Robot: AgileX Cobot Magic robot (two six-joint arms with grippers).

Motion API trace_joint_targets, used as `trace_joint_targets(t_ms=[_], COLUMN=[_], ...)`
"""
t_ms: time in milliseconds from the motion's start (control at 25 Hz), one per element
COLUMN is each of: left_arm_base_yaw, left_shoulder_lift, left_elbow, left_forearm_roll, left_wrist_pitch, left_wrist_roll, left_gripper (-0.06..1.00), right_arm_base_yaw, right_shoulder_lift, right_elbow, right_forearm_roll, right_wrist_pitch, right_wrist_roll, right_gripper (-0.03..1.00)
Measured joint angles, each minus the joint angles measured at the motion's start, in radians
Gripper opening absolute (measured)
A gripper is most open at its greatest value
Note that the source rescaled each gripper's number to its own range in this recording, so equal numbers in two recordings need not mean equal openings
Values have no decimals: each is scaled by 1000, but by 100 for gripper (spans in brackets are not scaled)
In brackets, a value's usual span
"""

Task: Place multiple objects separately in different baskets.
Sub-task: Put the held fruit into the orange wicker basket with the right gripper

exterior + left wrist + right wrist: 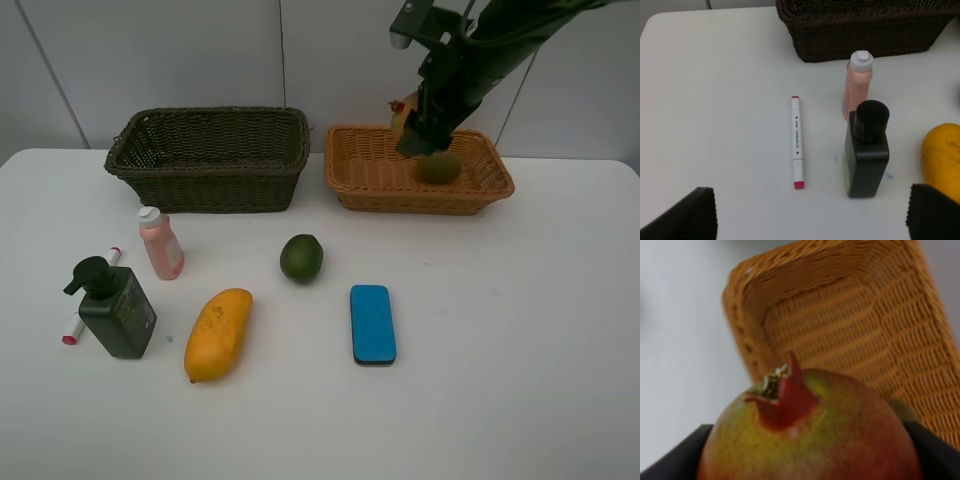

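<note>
Orange-tan wicker basket: directly under the right gripper; a brown kiwi lies on its floor, just below the fingers.
Right gripper: partly closed around a red-green fruit, one finger on each side; the fruit hangs above the basket, clear of the weave.
Left gripper: spread wide, holding nothing, above the white table.
Marker: flat on the table just ahead of the left gripper, between the lines of its two fingers.
Pump bottle: upright, ahead of one finger, beside the marker.
Pink bottle: upright, just beyond the pump bottle.
Yellow mango: next to the same finger, on its outer side.
Dark basket: farthest ahead of the left gripper.
Lime, blue eraser: on the table, well apart from both grippers.
</note>
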Motion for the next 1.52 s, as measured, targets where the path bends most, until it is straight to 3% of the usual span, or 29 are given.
trace_joint_targets(t_ms=[520, 760, 1360, 1520], left_arm_base_yaw=[0, 0, 0, 0], left_shoulder_lift=[0, 0, 0, 0], left_elbow=[0, 0, 0, 0], left_forearm_roll=[0, 0, 0, 0], left_wrist_pitch=[0, 0, 0, 0], left_wrist_roll=[0, 0, 0, 0], left_gripper=[100, 100, 100, 100], right_arm_base_yaw=[-60, -74, -78, -78], right_shoulder_lift=[348, 415, 421, 421], right_elbow=[-286, -296, -296, -296], right_forearm_roll=[96, 122, 154, 177], right_wrist_pitch=[-61, -122, -153, -160], right_wrist_roll=[0, 0, 0, 0], right_gripper=[62, 62, 62, 68])
